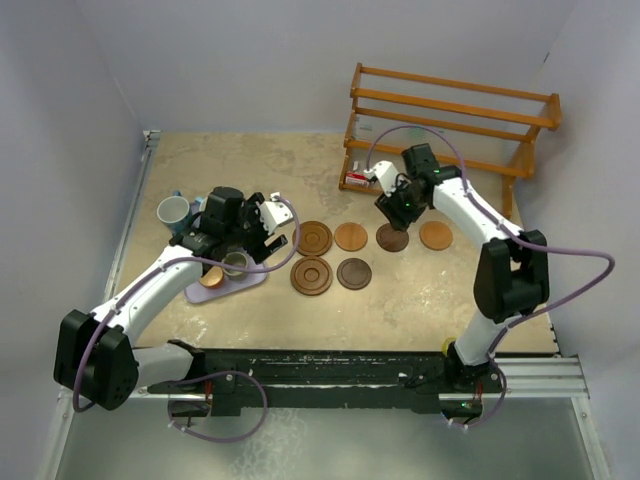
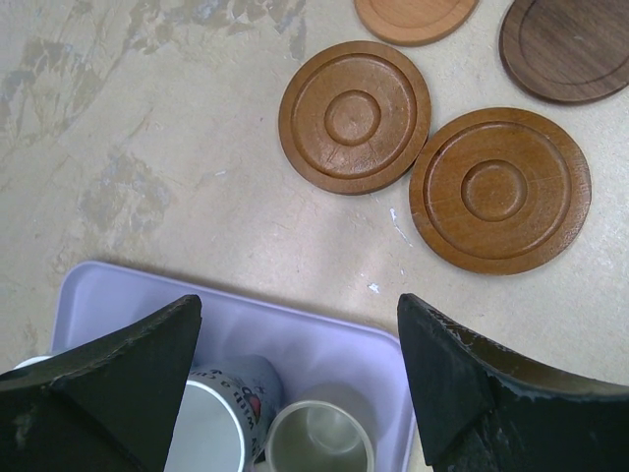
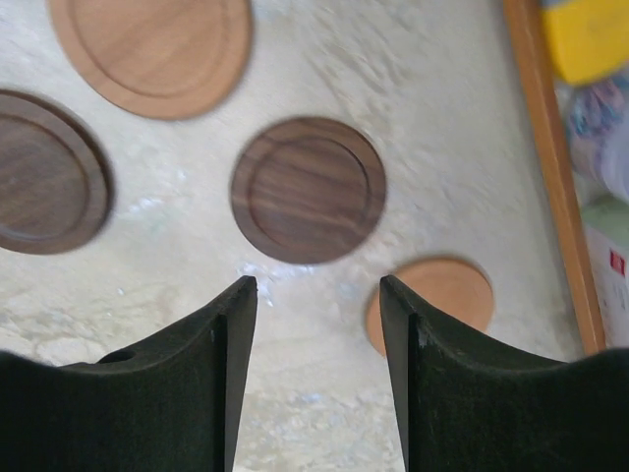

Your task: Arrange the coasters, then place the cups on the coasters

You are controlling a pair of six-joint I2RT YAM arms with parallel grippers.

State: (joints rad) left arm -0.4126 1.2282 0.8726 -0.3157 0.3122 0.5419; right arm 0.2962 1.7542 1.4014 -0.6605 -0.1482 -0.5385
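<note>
Six wooden coasters lie in two rows mid-table: grooved ones [image 1: 314, 238] [image 1: 311, 276], light ones [image 1: 350, 236] [image 1: 435, 235], dark ones [image 1: 392, 238] [image 1: 354, 273]. My right gripper [image 3: 316, 290] hangs open and empty above the table, near the dark coaster [image 3: 308, 190] and beside a light coaster [image 3: 442, 295]. My left gripper [image 2: 300, 334] is open over the lavender tray [image 2: 324, 339], above a printed white cup [image 2: 211, 423] and a grey-green cup [image 2: 319, 438]. A light-blue cup [image 1: 172, 211] stands left of the tray; a copper cup [image 1: 211, 278] sits on it.
A wooden rack [image 1: 450, 120] stands at the back right, its lower rail [image 3: 550, 167] close to my right gripper, with a yellow item [image 3: 590, 39] on it. Walls close the table at left, back and right.
</note>
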